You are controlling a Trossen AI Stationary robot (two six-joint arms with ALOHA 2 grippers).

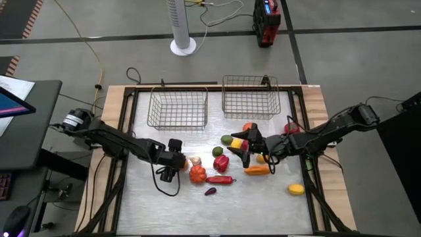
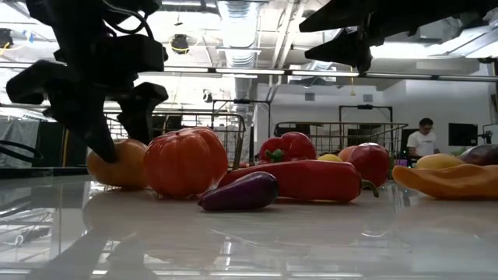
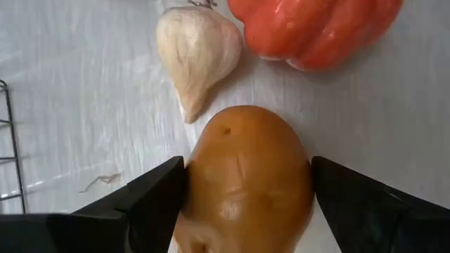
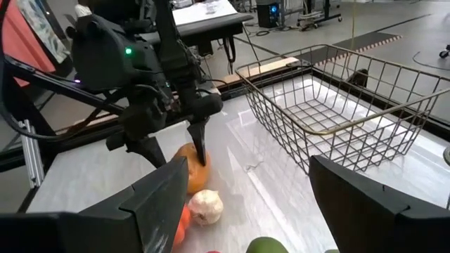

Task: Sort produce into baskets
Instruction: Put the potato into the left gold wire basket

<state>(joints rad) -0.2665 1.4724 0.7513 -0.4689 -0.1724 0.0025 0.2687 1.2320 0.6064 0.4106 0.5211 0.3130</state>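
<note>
Straddling orange fruit (image 3: 246, 176), left claw (image 1: 176, 160) spread; right claw (image 1: 241, 147) spread, aloft.

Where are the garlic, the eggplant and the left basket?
garlic (image 3: 198, 53): left wrist view, middle of the bulb.
eggplant (image 2: 240, 192): low view, middle of its purple body.
left basket (image 1: 150, 106): high view, its left wire wall.

Bright, even overhead light on a glossy table

Ceiling strip lights (image 2: 233, 19) glare in the low view; the tabletop (image 2: 249, 233) mirrors the produce; the arms are dark silhouettes against that glare.
</note>
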